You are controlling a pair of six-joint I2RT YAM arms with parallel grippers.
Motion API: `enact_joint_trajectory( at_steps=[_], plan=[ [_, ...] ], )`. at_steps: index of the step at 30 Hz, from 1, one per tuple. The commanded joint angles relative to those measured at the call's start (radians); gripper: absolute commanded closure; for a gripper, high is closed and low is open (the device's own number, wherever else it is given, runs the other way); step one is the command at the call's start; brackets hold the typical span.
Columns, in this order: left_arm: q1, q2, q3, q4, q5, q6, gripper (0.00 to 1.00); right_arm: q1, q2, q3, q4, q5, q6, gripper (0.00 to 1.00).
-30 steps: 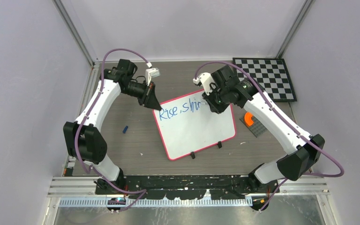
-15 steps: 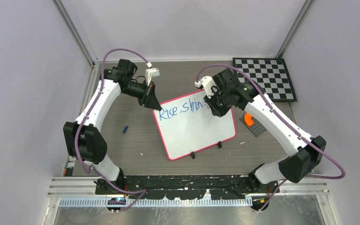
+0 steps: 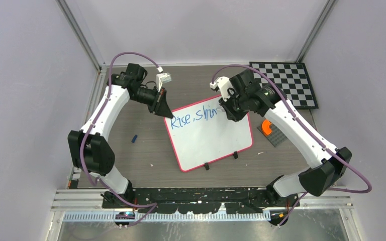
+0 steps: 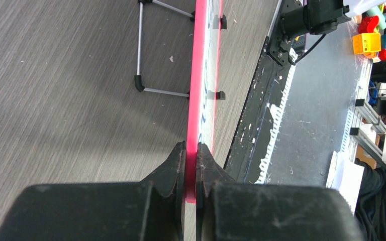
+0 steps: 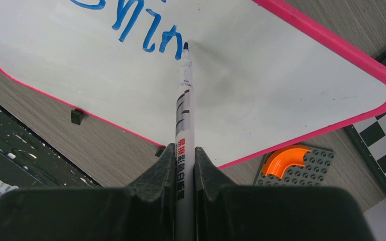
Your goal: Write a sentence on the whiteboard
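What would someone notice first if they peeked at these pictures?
Probably the whiteboard with its pink rim in the middle of the table, with blue writing along its far edge. The right gripper holds a marker whose tip sits at the end of the last blue letter, while the left gripper pinches the board's far left corner. A checkerboard lies in the far right corner.

Whiteboard (image 3: 211,143): white, pink-red rim. Sentence (image 3: 193,118): blue. Marker (image 5: 184,120): white, black bands, red label. Checkerboard (image 3: 286,83): black-white squares. Small blue piece (image 3: 134,138), possibly a cap.
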Motion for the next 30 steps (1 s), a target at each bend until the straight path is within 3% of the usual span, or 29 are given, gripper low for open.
enact_joint_trajectory(
  at_steps=[1,15,30],
  plan=[
    [-0.004,-0.010,-0.016,0.027,-0.071,0.024,1.00,-0.004,-0.016,0.002,0.028,0.025,0.002,1.00],
    [-0.004,-0.011,-0.018,0.029,-0.073,0.023,1.00,-0.030,-0.012,-0.029,0.040,0.091,-0.024,1.00],
    [-0.005,-0.005,-0.009,0.030,-0.067,0.022,1.00,-0.060,0.024,0.064,0.037,0.085,-0.038,1.00]
  ],
)
